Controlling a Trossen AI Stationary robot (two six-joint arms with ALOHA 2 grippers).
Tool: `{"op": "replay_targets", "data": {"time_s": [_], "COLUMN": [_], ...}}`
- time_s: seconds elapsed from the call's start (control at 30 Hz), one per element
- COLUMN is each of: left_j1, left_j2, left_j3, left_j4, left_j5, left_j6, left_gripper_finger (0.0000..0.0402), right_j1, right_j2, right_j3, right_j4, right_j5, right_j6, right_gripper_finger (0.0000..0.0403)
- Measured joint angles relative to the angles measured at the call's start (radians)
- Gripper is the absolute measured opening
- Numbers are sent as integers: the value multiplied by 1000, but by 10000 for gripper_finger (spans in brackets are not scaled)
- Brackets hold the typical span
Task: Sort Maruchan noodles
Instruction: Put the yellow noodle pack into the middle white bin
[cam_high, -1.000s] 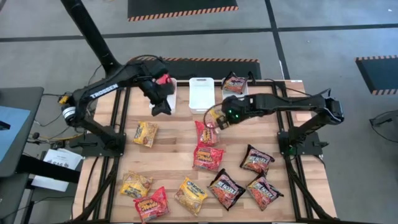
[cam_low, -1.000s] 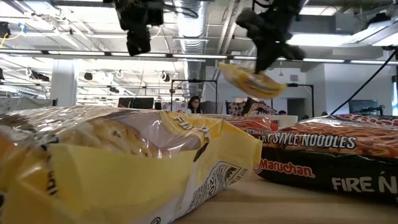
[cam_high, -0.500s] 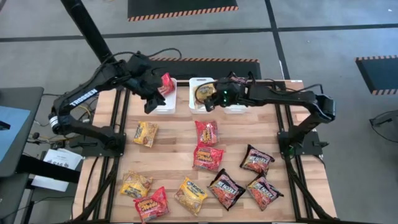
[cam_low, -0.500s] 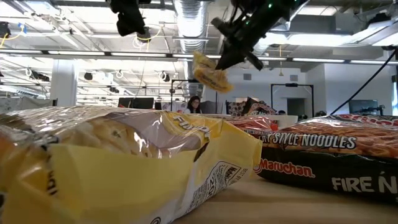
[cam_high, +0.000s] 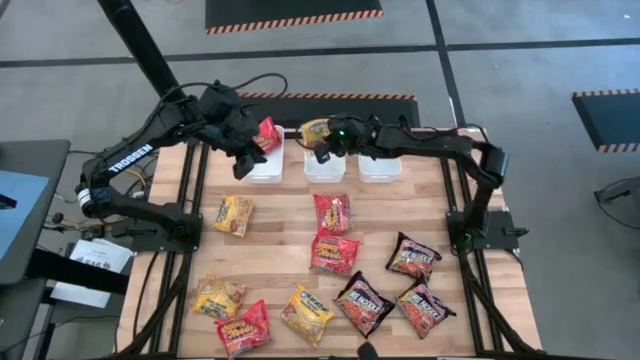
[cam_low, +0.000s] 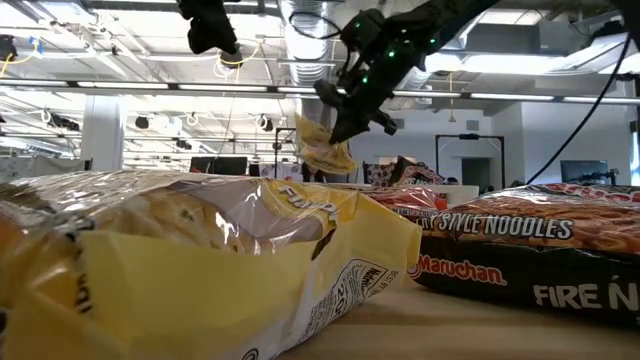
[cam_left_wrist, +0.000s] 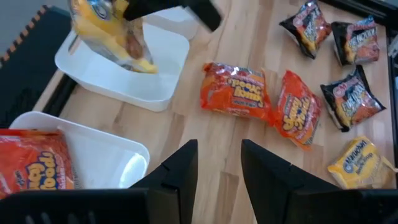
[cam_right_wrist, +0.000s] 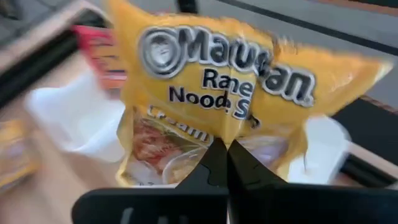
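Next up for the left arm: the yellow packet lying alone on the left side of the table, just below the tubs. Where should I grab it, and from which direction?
Come straight down on the yellow packet: it lies flat on the table with bare wood all round. I would pinch the puffy middle across its narrower width, turning the wrist to match its slight tilt; the flat crimped ends probably offer little to grip. The left gripper hangs nearby, jaws apart and empty.

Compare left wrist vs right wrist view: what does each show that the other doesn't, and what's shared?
Left wrist only: the left pincer, empty, two red packets on the wood, dark packets beyond, and a red packet in the near tub.

Right wrist only: the right pincer shut on the yellow packet's edge, with its Maruchan print readable.

Both: that yellow packet hanging over a white tub.
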Motion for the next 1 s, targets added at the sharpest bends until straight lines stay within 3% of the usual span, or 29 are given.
{"op": "replay_targets", "data": {"time_s": [0.47, 1.0], "left_j1": [0, 0], "left_j2": [0, 0], "left_j3": [0, 0], "left_j4": [-1, -1], "left_j5": [-119, -119], "left_j6": [7, 8], "left_gripper_finger": [107, 107], "right_j1": [-31, -64], "right_j2": [97, 131], "right_j3": [87, 86], "right_j4": [-59, -46], "right_j5": [126, 102], "right_j6": [31, 26], "right_gripper_finger": [3, 8]}}
